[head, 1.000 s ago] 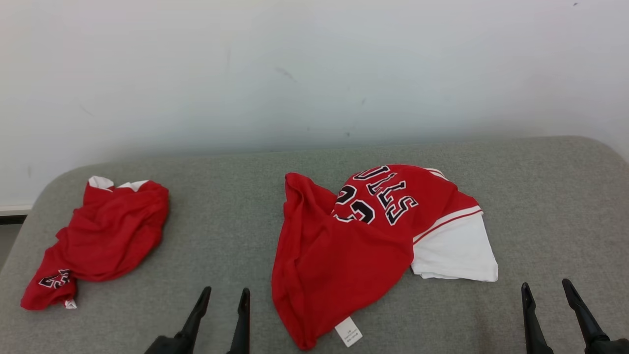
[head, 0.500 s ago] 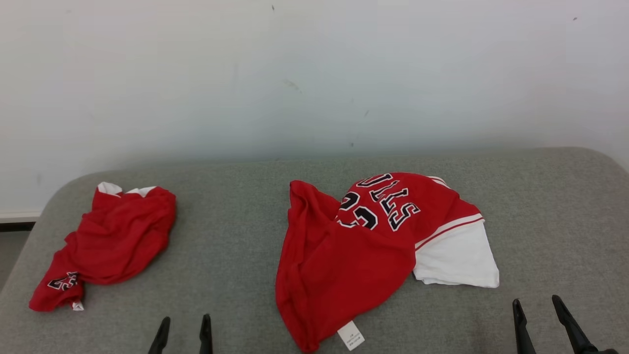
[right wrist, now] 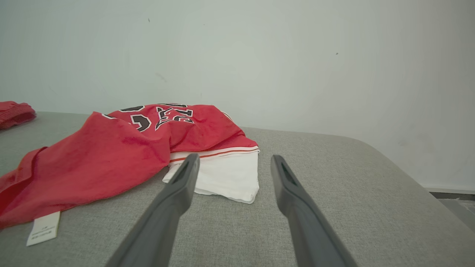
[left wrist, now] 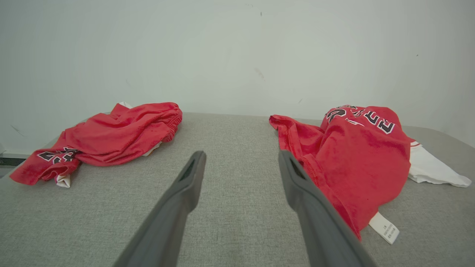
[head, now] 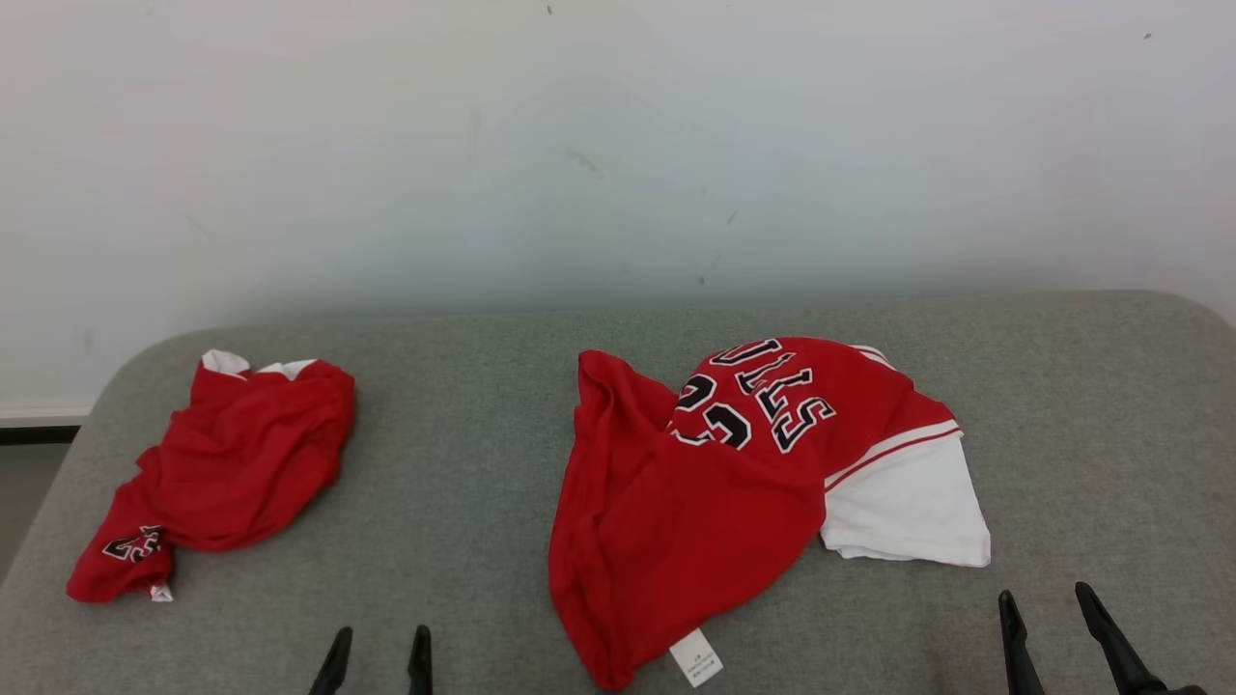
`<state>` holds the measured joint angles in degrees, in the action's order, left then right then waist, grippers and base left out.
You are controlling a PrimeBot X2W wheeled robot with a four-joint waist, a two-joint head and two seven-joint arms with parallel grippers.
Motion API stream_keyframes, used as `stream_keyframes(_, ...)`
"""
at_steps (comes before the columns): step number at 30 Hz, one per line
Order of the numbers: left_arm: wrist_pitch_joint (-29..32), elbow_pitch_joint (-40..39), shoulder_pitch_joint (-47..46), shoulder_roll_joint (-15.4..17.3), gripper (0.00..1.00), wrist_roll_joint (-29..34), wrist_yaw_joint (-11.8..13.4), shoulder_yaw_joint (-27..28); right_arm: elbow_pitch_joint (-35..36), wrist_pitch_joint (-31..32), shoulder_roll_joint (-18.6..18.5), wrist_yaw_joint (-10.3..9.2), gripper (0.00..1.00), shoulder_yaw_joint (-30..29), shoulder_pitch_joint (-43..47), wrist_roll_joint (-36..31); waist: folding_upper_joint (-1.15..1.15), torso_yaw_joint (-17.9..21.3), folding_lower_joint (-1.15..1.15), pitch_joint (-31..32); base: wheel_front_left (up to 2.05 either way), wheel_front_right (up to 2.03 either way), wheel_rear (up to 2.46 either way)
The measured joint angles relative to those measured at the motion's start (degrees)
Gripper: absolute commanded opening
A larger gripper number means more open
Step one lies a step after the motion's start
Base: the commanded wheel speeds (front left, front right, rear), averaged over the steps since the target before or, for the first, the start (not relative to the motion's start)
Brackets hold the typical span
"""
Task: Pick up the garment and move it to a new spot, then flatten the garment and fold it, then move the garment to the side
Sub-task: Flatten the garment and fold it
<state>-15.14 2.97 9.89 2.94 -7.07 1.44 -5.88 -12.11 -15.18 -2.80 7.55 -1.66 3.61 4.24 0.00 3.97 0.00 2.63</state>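
- A plain white wall (head: 618,145) backs the scene and meets the far edge of a broad grey fabric-covered table (head: 463,405) with rounded corners.
- A crumpled red cotton basketball jersey (head: 695,521) with black-and-white lettering lies near the table's middle, 1 white sleeve (head: 903,507) spread flat at its right side. Judged to be the garment in hand, it looks light, soft and limp, and is likely to sag and bunch when lifted.
- A smaller rumpled red garment (head: 241,463) sits well apart, toward the table's left end.
- The left gripper (head: 381,632), its 2 dark fingers spread wide and holding nothing, hovers over bare table just left of the jersey's near hem.
- The right gripper (head: 1044,592), equally wide and empty, waits near the sleeve's near corner.
- A small white care label (head: 697,658) marks the jersey's nearest tip. A pinch on the hem beside it and another on the sleeve edge would probably give 2 sound holds, since thin cloth needs a low, firm nip.
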Motion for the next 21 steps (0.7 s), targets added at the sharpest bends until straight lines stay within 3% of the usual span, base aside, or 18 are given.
stream_keyframes(21,0.0,0.0,-0.1,-0.1,1.0,0.0,-0.3,-0.6,1.1,0.0,0.0,0.0,1.0,0.6,-1.2,1.4,0.0,0.2,0.0,-0.7,0.0,0.0,0.0)
